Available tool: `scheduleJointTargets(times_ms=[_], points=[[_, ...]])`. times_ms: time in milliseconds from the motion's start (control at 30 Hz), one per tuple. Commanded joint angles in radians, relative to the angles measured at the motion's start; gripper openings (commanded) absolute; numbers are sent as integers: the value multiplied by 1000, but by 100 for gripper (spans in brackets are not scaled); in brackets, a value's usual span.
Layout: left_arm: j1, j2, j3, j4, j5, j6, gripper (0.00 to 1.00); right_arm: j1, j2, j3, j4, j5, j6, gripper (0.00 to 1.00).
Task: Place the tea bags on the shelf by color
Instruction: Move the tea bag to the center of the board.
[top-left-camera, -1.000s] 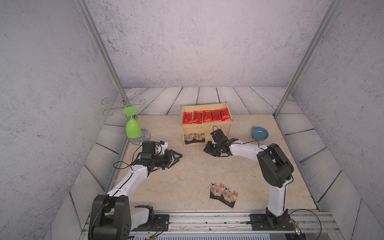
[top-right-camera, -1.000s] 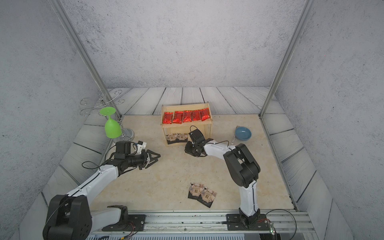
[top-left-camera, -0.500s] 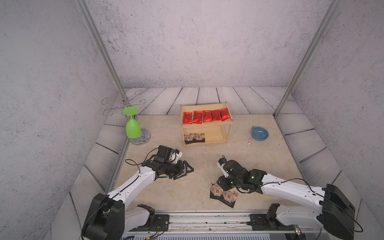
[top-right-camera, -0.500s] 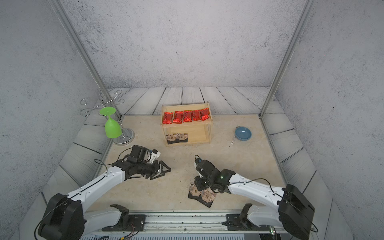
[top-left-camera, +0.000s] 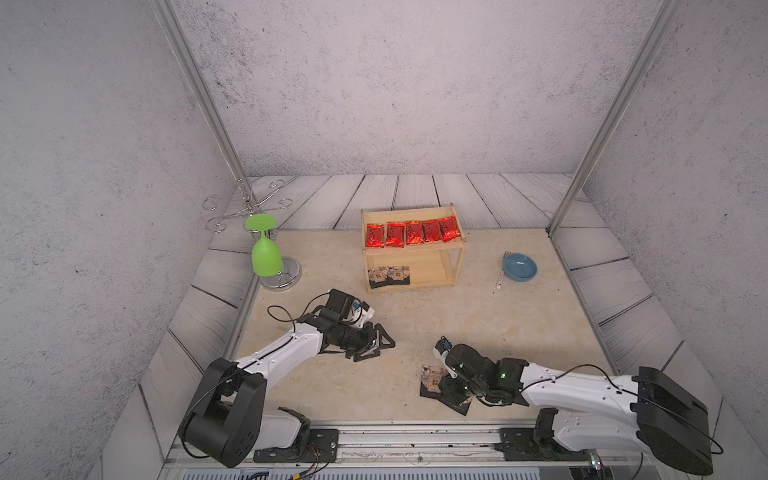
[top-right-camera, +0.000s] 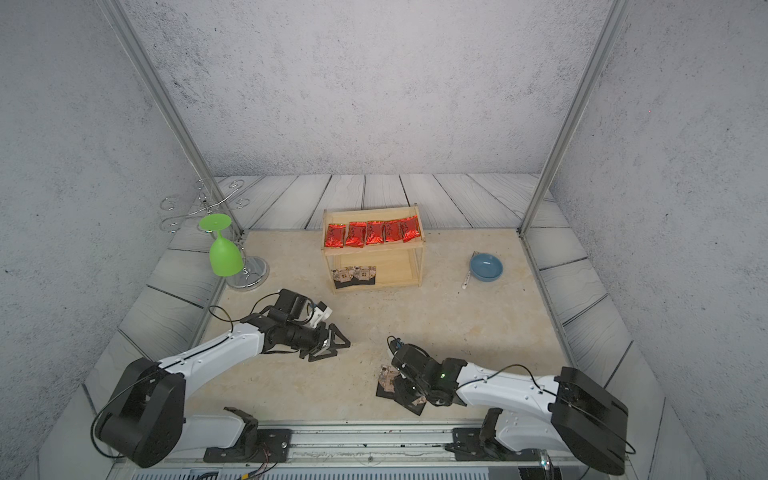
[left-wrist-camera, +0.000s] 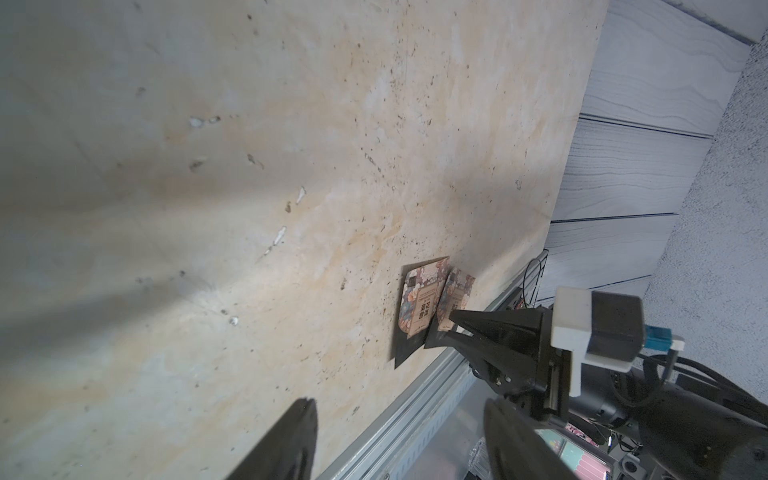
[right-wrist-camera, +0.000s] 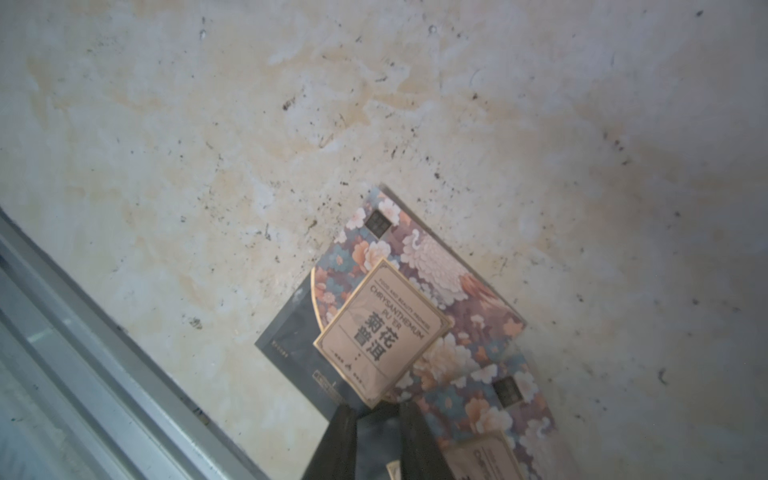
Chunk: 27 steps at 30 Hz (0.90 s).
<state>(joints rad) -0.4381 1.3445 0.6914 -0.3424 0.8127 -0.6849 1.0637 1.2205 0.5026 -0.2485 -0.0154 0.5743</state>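
Observation:
The wooden shelf carries a row of red tea bags on its top tier and two black tea bags at the left of its lower tier. Two more black tea bags lie overlapping near the table's front edge. My right gripper is down on them, its jaws a narrow gap apart over the packets' dark edge. My left gripper hovers open and empty at the table's middle left.
A green glass hangs upside down on a chrome stand at the back left. A blue bowl with a white utensil beside it sits right of the shelf. A metal rail runs along the front edge just in front of the loose packets.
My right arm swung from the shelf's lower tier back to the front packets and lowered onto them, jaws narrowing. My left arm moved toward the table's middle and opened its jaws wider.

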Motion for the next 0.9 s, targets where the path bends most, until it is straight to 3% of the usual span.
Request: scheduleJointTargets(times_ms=[0,167,333,700,867], points=[[-10,14,-12,28,32,8,70,5,45,-1,80,43,-22,24],[-10,53,-19,33,52,24,71,3,104,-2,125,62,-35,24],[-10,118,-54,140,86,-40,70,-2,164,-7,201,84,-62,24],[-34,233,-27,242,70,-88,66,-96,315,44,359,-29,-180,24],[-70,309,18,243,40,-85,60,-111,301,45,363,-48,-180,23]])
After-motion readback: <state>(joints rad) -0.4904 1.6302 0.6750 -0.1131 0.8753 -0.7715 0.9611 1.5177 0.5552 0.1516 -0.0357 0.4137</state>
